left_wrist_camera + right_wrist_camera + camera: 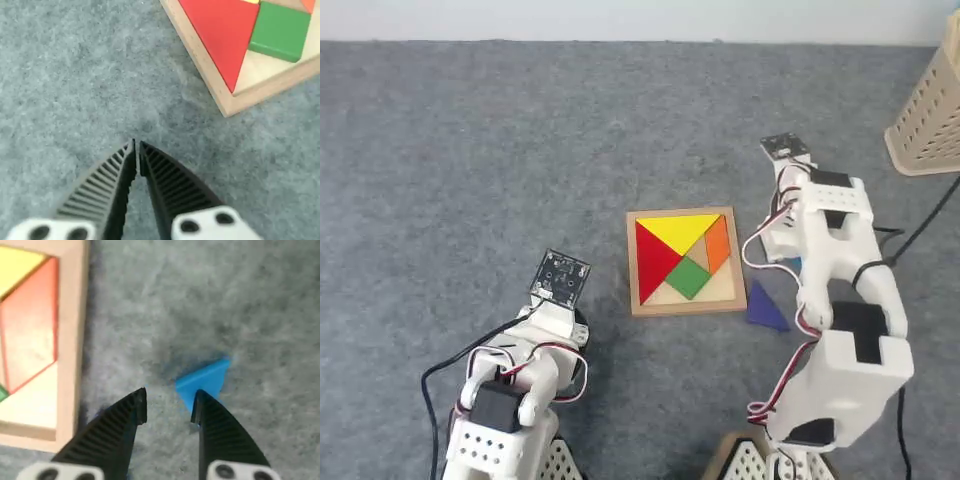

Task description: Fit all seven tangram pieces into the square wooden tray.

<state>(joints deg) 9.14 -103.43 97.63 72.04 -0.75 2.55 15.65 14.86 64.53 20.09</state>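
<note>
– Tangram tray [684, 308]: where is it found?
– It is laid flat on the grey carpet [470, 150], between the two arms. A yellow triangle [677, 232], a red triangle [655, 265], a green square [688, 277] and an orange piece [718, 243] are seated in it. Bare wood is shown along the side nearest the arms.
– What is kept outside it?
– A dark blue triangle [765, 307] is set on the carpet just beside the tray's corner, between the tray and the right arm [840, 300]. A light blue triangle [202, 380] is largely covered by that arm in the high view.
– How are the grippers held?
– The right gripper [167, 402] is spread apart, and nothing is gripped. One fingertip is seen over the light blue triangle's edge; contact cannot be judged. The left gripper [137, 145] is closed tip to tip on nothing, above carpet near a tray corner.
– What else is placed around, and can anything be read?
– A pale slotted basket [930, 110] is set at the far right edge, well apart from the tray. Any print on the dark camera board [560, 276] is too small to be read.
</note>
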